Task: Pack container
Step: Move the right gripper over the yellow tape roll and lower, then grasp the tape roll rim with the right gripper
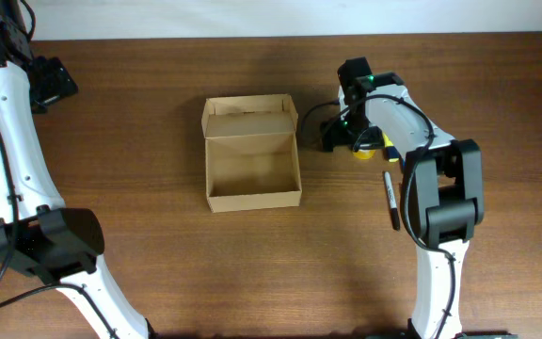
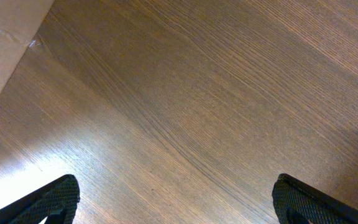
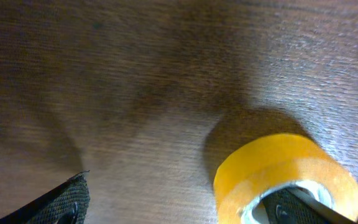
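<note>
The container (image 1: 252, 193) is a tan cardboard box at the table's middle, open and empty, with its flap lid standing up at the far side. My right gripper (image 1: 351, 141) is to its right, low over the table and open. In the right wrist view (image 3: 173, 208) one finger sits inside the hole of a yellow tape roll (image 3: 278, 171) and the other is far to the left. The tape roll also shows in the overhead view (image 1: 370, 146). My left gripper (image 1: 53, 80) is open and empty over bare wood at the far left (image 2: 179, 202).
A black marker (image 1: 392, 200) lies on the table near the right arm's base. A small blue thing (image 1: 390, 151) lies next to the tape. A pale surface (image 2: 2, 43) shows beyond the table's edge in the left wrist view.
</note>
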Action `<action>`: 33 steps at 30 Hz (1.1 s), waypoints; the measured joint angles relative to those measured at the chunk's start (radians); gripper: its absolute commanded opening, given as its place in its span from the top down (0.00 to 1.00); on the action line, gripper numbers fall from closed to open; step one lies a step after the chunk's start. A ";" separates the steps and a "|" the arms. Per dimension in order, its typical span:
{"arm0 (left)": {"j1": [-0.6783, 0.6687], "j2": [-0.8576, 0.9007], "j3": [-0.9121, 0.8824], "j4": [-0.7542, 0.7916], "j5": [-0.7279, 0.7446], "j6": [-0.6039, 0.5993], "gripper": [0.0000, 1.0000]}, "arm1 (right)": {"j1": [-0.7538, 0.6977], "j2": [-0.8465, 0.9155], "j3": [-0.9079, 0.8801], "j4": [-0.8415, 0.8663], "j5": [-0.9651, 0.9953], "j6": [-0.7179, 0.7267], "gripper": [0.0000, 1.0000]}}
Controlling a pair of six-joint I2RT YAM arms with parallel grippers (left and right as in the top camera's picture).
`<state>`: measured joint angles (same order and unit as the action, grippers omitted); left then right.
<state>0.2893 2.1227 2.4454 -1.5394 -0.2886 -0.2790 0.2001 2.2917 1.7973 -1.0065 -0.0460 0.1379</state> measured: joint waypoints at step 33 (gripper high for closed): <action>0.000 0.000 0.000 0.000 0.000 0.000 0.00 | 0.027 -0.141 0.386 -0.250 0.013 -0.023 0.96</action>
<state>0.2893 2.1227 2.4454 -1.5391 -0.2886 -0.2790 0.2268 2.1509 2.1834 -1.2568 -0.0334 0.1146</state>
